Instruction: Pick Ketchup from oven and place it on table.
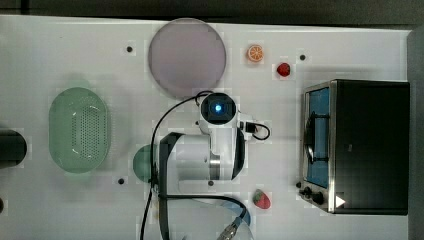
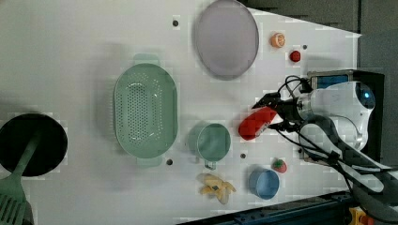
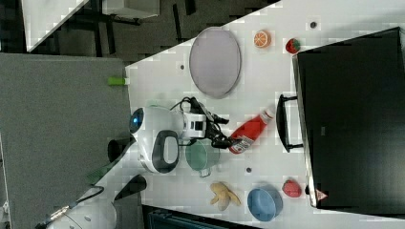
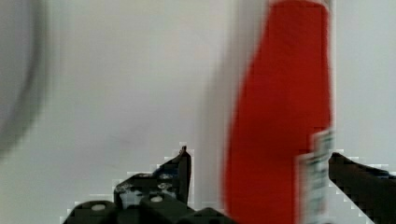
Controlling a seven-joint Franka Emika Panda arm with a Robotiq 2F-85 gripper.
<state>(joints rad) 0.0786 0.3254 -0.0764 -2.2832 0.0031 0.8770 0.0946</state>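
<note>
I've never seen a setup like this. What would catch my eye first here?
Probably the red ketchup bottle lying between the fingers of the gripper, out on the white table in front of the black oven. Next, the white arm mid-table, and the big green colander at the left view's middle.

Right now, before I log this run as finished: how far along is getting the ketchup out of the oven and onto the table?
Done: the ketchup is out of the oven, in front of its door, on the table. Released: the bottle is at the gripper, cap toward the oven. Left: the arm must back away.
</note>
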